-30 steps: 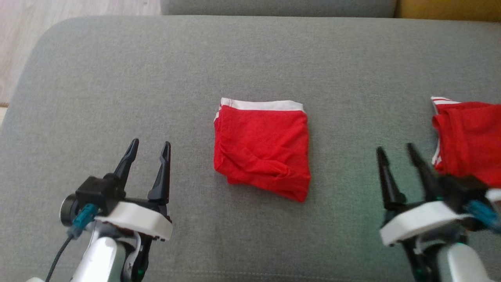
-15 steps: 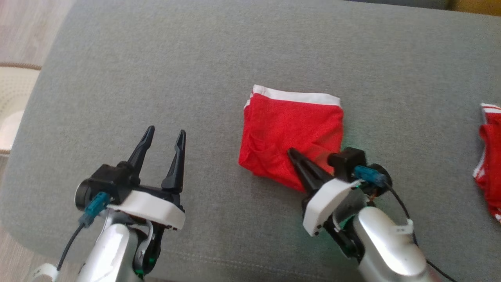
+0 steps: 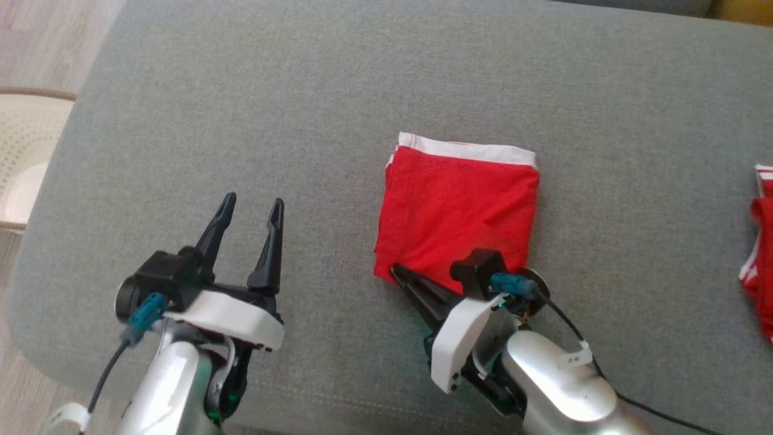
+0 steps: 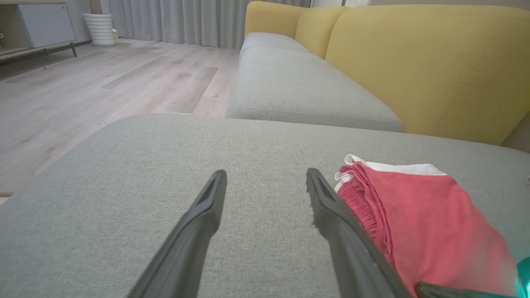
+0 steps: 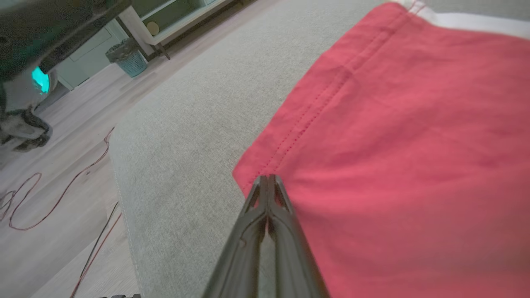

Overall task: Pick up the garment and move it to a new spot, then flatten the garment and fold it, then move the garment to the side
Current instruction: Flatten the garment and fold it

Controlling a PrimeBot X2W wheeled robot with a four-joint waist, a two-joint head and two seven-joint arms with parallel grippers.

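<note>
Waistband [image 3: 471, 149] toward 12 o'clock, the red garment [image 3: 459, 211] lies folded near-square mid-cushion on the grey sofa [image 3: 302, 90]. Its 5 o'clock corner hides behind the right tool [image 3: 395, 270], which is pressed fully closed with tips touching the 7 o'clock corner; whether cloth is pinched is unclear. At 9 o'clock the left tool [image 3: 252, 200] gapes wide, empty.

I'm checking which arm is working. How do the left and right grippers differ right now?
The left gripper has its fingers spread open; the right gripper has them pressed together. The left gripper is over bare cushion, apart from the central red garment; the right gripper's tips are at that garment's near corner. The left gripper points ahead; the right gripper angles leftward. Both have dark fingers on white mounts.
</note>
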